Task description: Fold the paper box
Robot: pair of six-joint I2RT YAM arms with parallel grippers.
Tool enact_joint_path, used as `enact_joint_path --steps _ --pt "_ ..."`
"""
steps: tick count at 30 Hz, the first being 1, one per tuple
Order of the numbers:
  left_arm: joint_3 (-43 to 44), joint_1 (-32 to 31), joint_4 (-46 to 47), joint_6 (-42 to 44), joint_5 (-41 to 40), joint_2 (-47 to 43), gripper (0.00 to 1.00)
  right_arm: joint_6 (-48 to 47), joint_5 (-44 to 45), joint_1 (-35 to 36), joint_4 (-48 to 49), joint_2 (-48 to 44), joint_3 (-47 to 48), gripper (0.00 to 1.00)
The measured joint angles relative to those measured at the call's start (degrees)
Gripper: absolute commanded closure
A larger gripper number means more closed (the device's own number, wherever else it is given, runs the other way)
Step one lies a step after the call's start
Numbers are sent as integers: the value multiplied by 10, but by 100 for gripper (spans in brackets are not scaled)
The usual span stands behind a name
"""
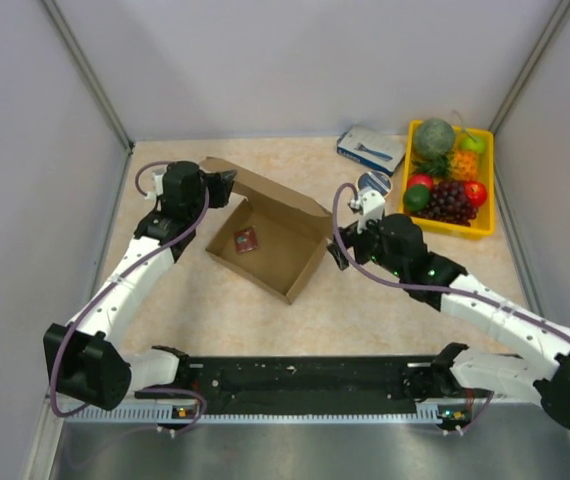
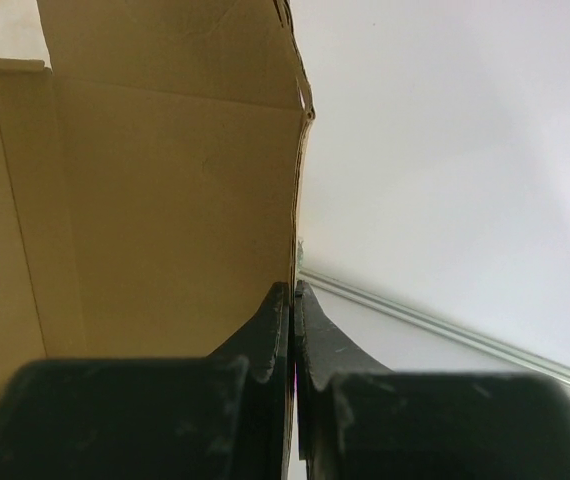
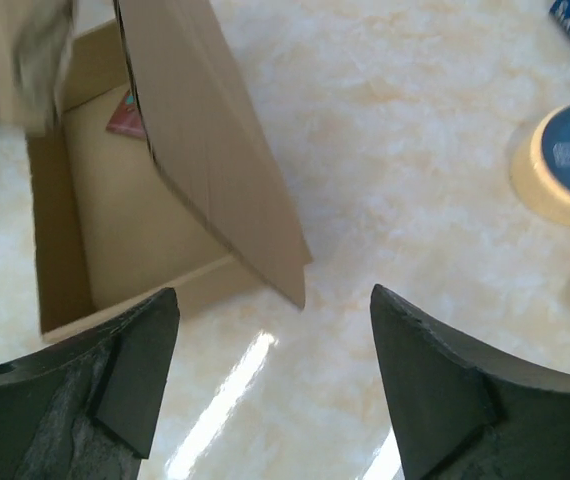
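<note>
The brown paper box (image 1: 275, 255) lies open in the middle of the table, its back flap (image 1: 270, 190) standing up. My left gripper (image 1: 227, 185) is at the box's far left corner, shut on the edge of a cardboard panel (image 2: 165, 200); in the left wrist view the gripper (image 2: 293, 290) pinches that thin edge between closed jaws. My right gripper (image 1: 337, 250) is open and empty just right of the box. In the right wrist view the right gripper (image 3: 275, 300) hovers above the table below the corner of a slanting flap (image 3: 215, 150), not touching it.
A small red item (image 1: 246, 239) lies inside the box and also shows in the right wrist view (image 3: 125, 115). A tape roll (image 1: 373, 183), a blue-and-white carton (image 1: 370, 148) and a yellow fruit tray (image 1: 488, 180) stand at the back right.
</note>
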Motion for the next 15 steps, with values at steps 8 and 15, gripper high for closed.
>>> enact_joint_path --steps 8,15 --pt "0 -4 -7 16 -8 0 53 -72 28 2 112 121 70 78" --pt "-19 14 52 201 15 -53 2 -63 -36 -67 140 126 70 100"
